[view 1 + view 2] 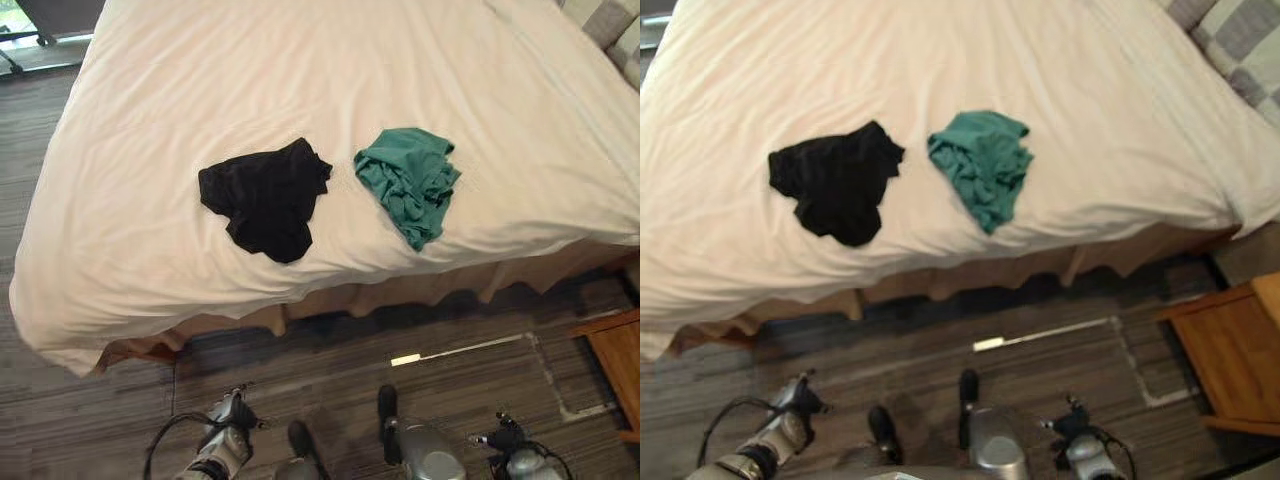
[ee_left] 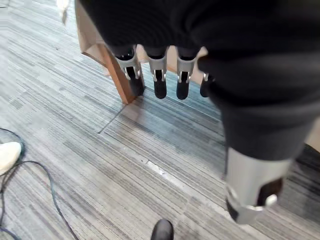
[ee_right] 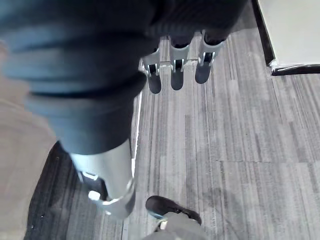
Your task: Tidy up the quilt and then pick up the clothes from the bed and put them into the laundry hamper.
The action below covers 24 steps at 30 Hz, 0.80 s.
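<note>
Your left hand (image 2: 165, 70) hangs low over the grey floor (image 2: 75, 150), fingers straight and holding nothing; your right hand (image 3: 175, 65) hangs the same way, fingers relaxed and empty. Both clothes lie near the front edge of the bed (image 1: 150, 120) on the wrinkled pale quilt (image 1: 300, 70): black garment (image 1: 265, 198) just beside crumpled green garment (image 1: 410, 180), apart. Wooden furniture (image 1: 1230, 360) stands at your right.
</note>
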{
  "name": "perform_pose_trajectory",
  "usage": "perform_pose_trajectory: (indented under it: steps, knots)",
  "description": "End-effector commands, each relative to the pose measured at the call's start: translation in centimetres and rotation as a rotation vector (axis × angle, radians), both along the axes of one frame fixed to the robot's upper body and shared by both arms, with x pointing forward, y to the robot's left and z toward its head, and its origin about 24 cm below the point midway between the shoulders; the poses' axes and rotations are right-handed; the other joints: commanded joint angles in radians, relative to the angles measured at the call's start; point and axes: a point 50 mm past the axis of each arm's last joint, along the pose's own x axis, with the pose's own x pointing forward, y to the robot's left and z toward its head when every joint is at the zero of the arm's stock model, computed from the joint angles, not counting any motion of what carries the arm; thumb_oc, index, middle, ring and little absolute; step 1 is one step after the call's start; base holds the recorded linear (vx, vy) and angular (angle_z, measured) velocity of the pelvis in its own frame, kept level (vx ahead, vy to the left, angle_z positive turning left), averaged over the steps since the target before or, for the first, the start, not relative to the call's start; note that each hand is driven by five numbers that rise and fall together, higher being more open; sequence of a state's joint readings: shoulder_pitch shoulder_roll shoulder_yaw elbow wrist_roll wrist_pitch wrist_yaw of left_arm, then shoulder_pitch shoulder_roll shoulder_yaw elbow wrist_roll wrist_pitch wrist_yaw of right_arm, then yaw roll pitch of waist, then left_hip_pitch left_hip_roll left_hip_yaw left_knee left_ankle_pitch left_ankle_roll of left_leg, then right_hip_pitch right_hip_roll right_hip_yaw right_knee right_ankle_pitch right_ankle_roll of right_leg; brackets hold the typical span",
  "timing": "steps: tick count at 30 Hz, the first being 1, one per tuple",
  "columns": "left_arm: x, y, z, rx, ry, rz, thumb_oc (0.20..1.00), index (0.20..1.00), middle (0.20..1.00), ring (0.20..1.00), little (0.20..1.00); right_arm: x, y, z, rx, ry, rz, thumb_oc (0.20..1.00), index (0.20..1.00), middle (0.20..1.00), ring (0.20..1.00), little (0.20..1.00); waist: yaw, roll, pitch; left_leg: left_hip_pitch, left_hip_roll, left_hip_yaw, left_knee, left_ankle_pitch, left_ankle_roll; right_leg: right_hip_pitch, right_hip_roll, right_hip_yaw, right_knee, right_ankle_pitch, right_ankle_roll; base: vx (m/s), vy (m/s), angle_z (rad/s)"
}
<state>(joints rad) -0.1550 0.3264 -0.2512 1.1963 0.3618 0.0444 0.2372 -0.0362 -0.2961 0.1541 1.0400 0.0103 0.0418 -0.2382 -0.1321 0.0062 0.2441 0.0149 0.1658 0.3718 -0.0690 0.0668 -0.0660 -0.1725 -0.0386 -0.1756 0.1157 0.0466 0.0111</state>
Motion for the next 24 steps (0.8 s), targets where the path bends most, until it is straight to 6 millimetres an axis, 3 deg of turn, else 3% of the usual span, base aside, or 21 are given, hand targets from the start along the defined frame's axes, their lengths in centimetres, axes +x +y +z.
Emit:
perform_pose_trajectory:
  steps: [1,2,3,4,5,6,7,10,11,12,13,14,19,23,24]
  knots:
    - [-0.6,5.2,2.0,0.104,-0.060,0.150,1.000,1.000,1.000,1.000,1.000,1.2,-3.7,1.9,-0.086,-0.097,-0.140,1.000,1.000,1.000,1.000,1.000,0.011,-0.061,0.001,-0.034,-0.013,-0.054,0.153,-0.102,-0.070,0.099,-0.110,0.067,-0.130,-0.024,0.175,0.09,0.003,0.10]
    - [-0.6,5.2,2.0,0.104,-0.061,0.150,1.000,1.000,1.000,1.000,1.000,1.2,-3.7,1.9,-0.085,-0.097,-0.140,1.000,1.000,1.000,1.000,1.000,0.010,-0.062,-0.002,-0.040,-0.013,-0.055,0.153,-0.098,-0.069,0.094,-0.111,0.067,-0.132,-0.020,0.174,0.05,0.003,0.03]
    - [-0.8,6.6,2.7,0.129,-0.092,0.197,1.000,1.000,1.000,1.000,1.000,1.7,-5.5,3.1,-0.140,-0.144,-0.166,1.000,1.000,1.000,1.000,1.000,0.016,-0.066,0.003,-0.058,-0.027,-0.085,0.209,-0.122,-0.074,0.099,-0.114,0.069,-0.139,-0.018,0.173,-0.02,0.027,0.08]
    - [-0.1,8.8,4.7,0.191,-0.200,0.231,1.000,1.000,1.000,1.000,1.000,2.1,-8.8,6.2,-0.279,-0.267,-0.197,1.000,1.000,1.000,1.000,1.000,0.023,-0.075,0.017,-0.122,-0.032,-0.150,0.298,-0.117,-0.105,0.106,-0.129,0.061,-0.148,-0.021,0.170,-0.02,0.112,0.06]
    - [0.4,10.0,6.1,0.239,-0.269,0.258,1.000,1.000,1.000,1.000,1.000,2.0,-10.9,8.1,-0.418,-0.297,-0.189,1.000,1.000,1.000,1.000,1.000,0.018,-0.058,0.022,-0.115,0.006,-0.142,0.241,-0.099,-0.118,0.102,-0.137,0.043,-0.150,-0.024,0.184,-0.04,0.107,0.10]
    - [0.4,10.0,6.1,0.239,-0.269,0.258,1.000,1.000,1.000,1.000,1.000,2.0,-11.0,8.2,-0.418,-0.296,-0.189,1.000,1.000,1.000,1.000,1.000,0.016,-0.058,0.019,-0.118,0.003,-0.143,0.233,-0.090,-0.117,0.097,-0.139,0.041,-0.150,-0.021,0.183,0.03,0.198,0.13]
    - [2.6,11.3,9.3,0.289,-0.434,0.215,1.000,1.000,1.000,1.000,1.000,2.5,-13.0,11.8,-0.560,-0.401,-0.121,1.000,1.000,1.000,1.000,1.000,0.011,-0.040,0.005,-0.082,0.013,-0.131,0.161,-0.094,-0.107,0.104,-0.133,0.038,-0.144,-0.028,0.192,0.05,0.134,0.17]
    - [6.0,13.2,16.1,0.401,-0.687,0.108,1.000,1.000,1.000,1.000,1.000,3.3,-15.2,18.2,-0.797,-0.535,0.004,1.000,1.000,1.000,1.000,1.000,0.006,-0.031,-0.022,-0.034,0.010,-0.119,0.065,-0.060,-0.094,0.098,-0.144,0.022,-0.129,-0.022,0.206,0.07,0.099,0.04]
    - [7.1,13.4,18.2,0.439,-0.753,0.065,1.000,1.000,1.000,1.000,1.000,4.1,-15.3,20.0,-0.854,-0.580,0.050,1.000,1.000,1.000,1.000,1.000,0.003,-0.030,-0.028,-0.015,0.007,-0.114,0.043,-0.062,-0.094,0.103,-0.149,0.019,-0.128,-0.022,0.212,0.07,0.084,-0.09]
    - [9.6,12.3,23.2,0.483,-0.925,-0.060,1.000,1.000,1.000,1.000,1.000,5.2,-15.2,22.9,-0.920,-0.663,0.110,1.000,1.000,1.000,1.000,1.000,0.000,-0.033,-0.029,0.007,0.000,-0.108,0.022,-0.059,-0.091,0.109,-0.159,0.018,-0.131,-0.013,0.221,0.03,0.060,0.05]
    - [9.6,12.4,23.2,0.483,-0.926,-0.060,1.000,1.000,1.000,1.000,1.000,5.2,-15.2,22.9,-0.920,-0.665,0.109,1.000,1.000,1.000,1.000,1.000,0.001,-0.035,-0.028,0.003,-0.001,-0.108,0.022,-0.053,-0.090,0.105,-0.160,0.019,-0.131,-0.008,0.220,0.03,0.039,0.19]
    - [11.5,10.6,26.8,0.496,-1.052,-0.169,1.000,1.000,1.000,1.000,1.000,6.6,-14.5,24.9,-0.957,-0.729,0.181,1.000,1.000,1.000,1.000,1.000,0.003,-0.041,-0.032,0.016,-0.008,-0.107,0.011,-0.054,-0.086,0.112,-0.167,0.022,-0.136,-0.002,0.225,0.03,0.003,0.24]
    - [15.3,6.9,30.5,0.518,-1.130,-0.352,1.000,1.000,1.000,1.000,1.000,11.4,-11.1,29.5,-1.019,-0.895,0.384,1.000,1.000,1.000,1.000,1.000,0.007,-0.052,-0.032,0.017,-0.016,-0.092,0.000,-0.054,-0.082,0.097,-0.179,0.037,-0.143,0.015,0.236,0.04,-0.001,0.09]
    - [19.4,3.0,32.9,0.617,-1.111,-0.473,1.000,1.000,1.000,1.000,1.000,14.9,-6.5,32.4,-0.980,-1.070,0.512,1.000,1.000,1.000,1.000,1.000,-0.005,-0.049,0.020,-0.033,-0.019,-0.084,0.014,-0.045,-0.079,0.031,-0.182,0.060,-0.140,0.035,0.240,-0.06,0.000,-0.13]
    - [19.5,3.0,33.1,0.620,-1.114,-0.473,1.000,1.000,1.000,1.000,1.000,15.0,-6.5,32.5,-0.980,-1.072,0.509,1.000,1.000,1.000,1.000,1.000,-0.003,-0.050,0.021,-0.036,-0.019,-0.083,0.015,-0.045,-0.079,0.027,-0.182,0.061,-0.139,0.035,0.239,-0.07,-0.004,-0.05]
